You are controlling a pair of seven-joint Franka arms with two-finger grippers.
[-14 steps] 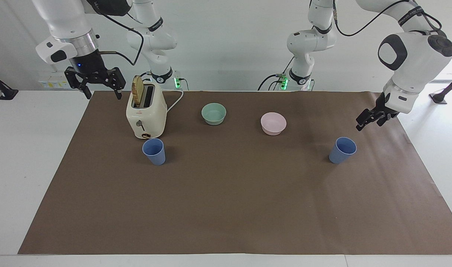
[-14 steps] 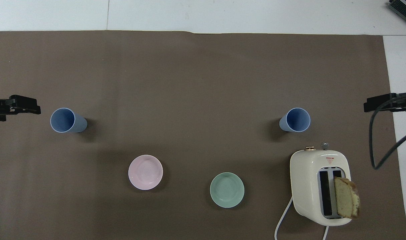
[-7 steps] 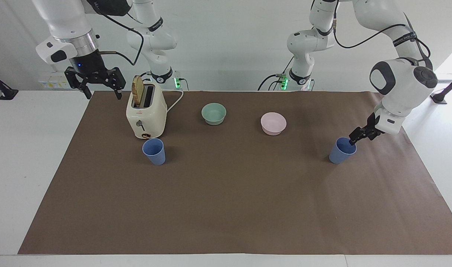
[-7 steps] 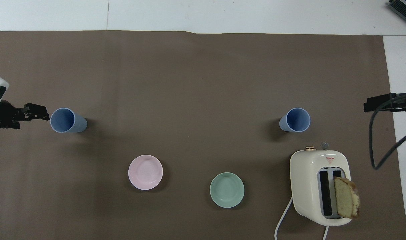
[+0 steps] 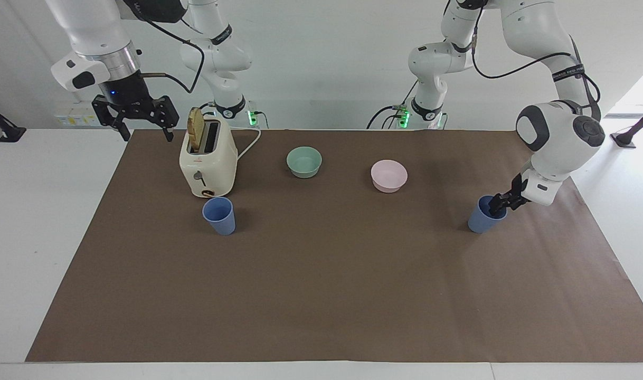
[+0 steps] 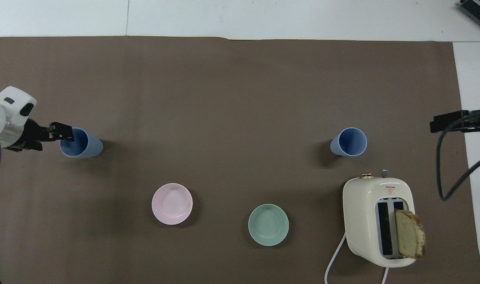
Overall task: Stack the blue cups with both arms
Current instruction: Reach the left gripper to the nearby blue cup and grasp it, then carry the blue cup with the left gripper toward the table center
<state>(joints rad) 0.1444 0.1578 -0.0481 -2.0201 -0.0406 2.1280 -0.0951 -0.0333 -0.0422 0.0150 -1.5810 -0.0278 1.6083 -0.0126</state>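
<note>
The left gripper [image 5: 497, 207] sits at the rim of the blue cup [image 5: 482, 219] at the left arm's end of the brown mat [image 5: 321, 295], fingertips dipping over the rim; whether they pinch the wall I cannot tell. From the facing view its white wrist shows fully; overhead only the tips [image 6: 62, 134] and part of the wrist appear. The right gripper [image 5: 142, 126] hangs open in the air above the mat's edge beside the toaster [image 5: 208, 161]. The second blue cup [image 5: 219, 215] stands upright just beside the toaster, farther from the robots. A bread slice [image 6: 410, 238] sticks up from one slot. The green bowl [image 5: 304, 161] and pink bowl [image 5: 389, 175] sit apart between the cups, nearer the robots. White table, pale wall.
</note>
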